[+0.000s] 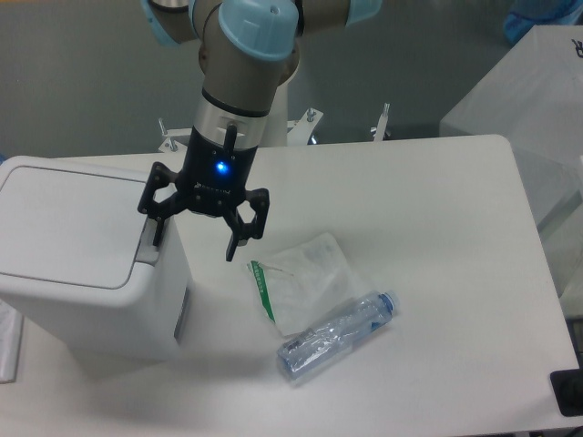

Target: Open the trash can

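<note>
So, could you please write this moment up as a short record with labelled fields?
trash can: white, left side of the table, lid shut
push-button tab: grey, at the lid's right edge
gripper: open, one fingertip just above the tab, the other over the table; contact cannot be told
plastic bottle: clear, lying on its side, cap toward the right
plastic bag: flat, partly under the bottle

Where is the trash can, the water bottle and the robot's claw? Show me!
trash can (68, 218): fixed camera view, on the middle of its flat white lid.
water bottle (337, 335): fixed camera view, on its clear crumpled body.
gripper (195, 235): fixed camera view, midway between its two open black fingertips.
</note>
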